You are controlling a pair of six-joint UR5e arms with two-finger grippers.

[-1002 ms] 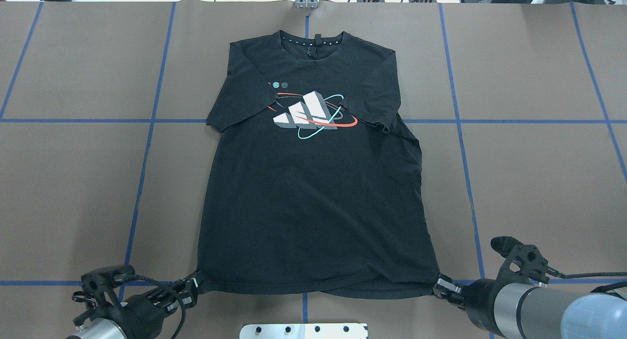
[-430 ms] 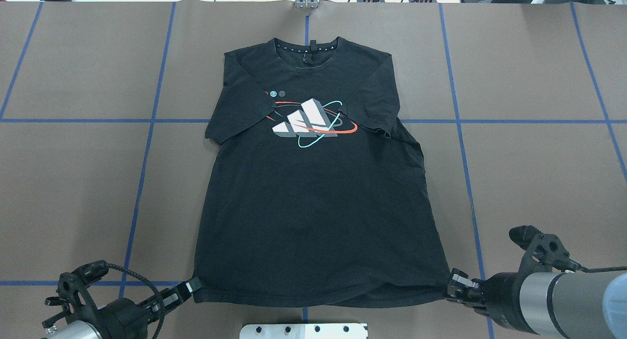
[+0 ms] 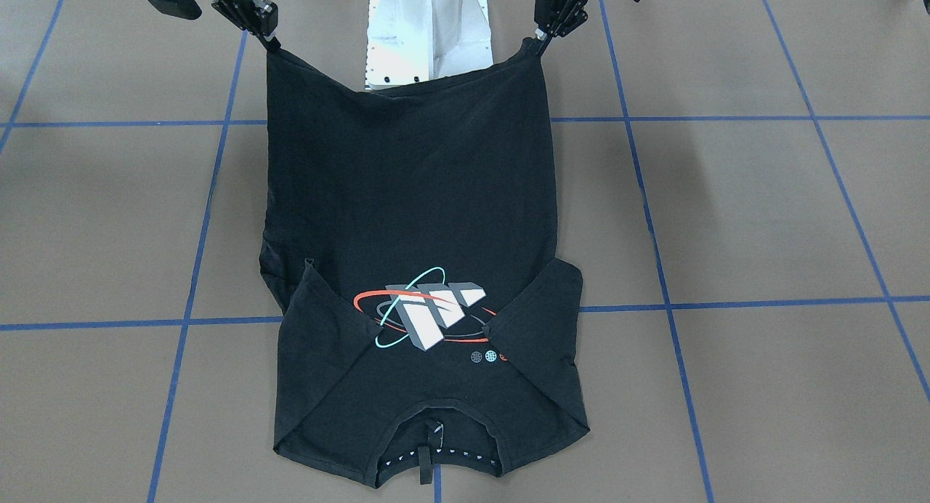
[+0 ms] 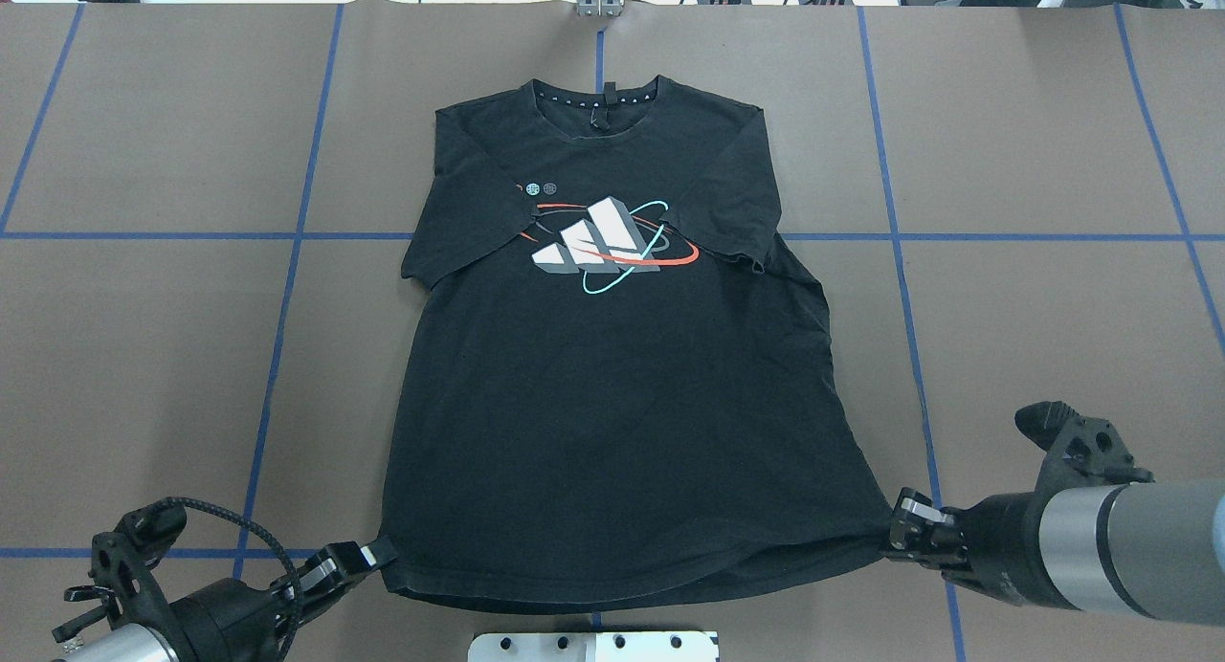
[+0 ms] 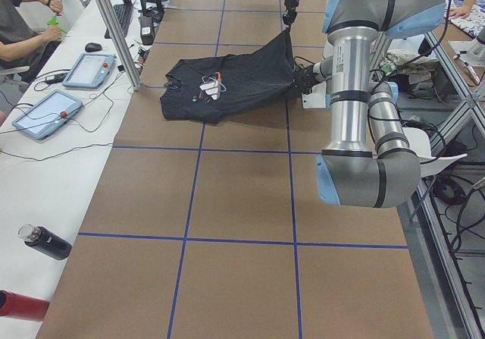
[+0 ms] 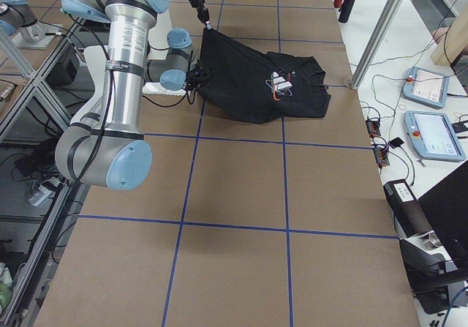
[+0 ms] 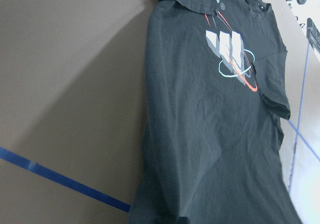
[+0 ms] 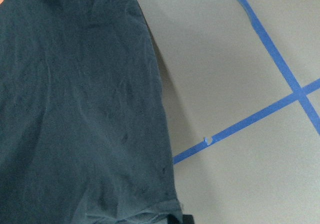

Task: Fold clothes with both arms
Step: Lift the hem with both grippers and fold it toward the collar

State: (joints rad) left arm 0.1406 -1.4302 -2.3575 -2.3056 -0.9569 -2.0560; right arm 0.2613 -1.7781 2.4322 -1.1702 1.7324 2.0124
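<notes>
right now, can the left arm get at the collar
Probably not freely: the left gripper is clamped on the near hem corner of the shirt, and the collar lies at the far end. Nothing else blocks the path.

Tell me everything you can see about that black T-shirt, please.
The T-shirt is black, short-sleeved, soft and lightly wrinkled like cotton. Its chest carries a grey-white logo ringed by red and teal loops, with two tiny globe icons beside it. It lies face up, collar away from the robot, both sleeves folded diagonally inward. The left end effector and right end effector each pinch a hem corner, holding that end off the brown table; the collar end rests flat.
</notes>
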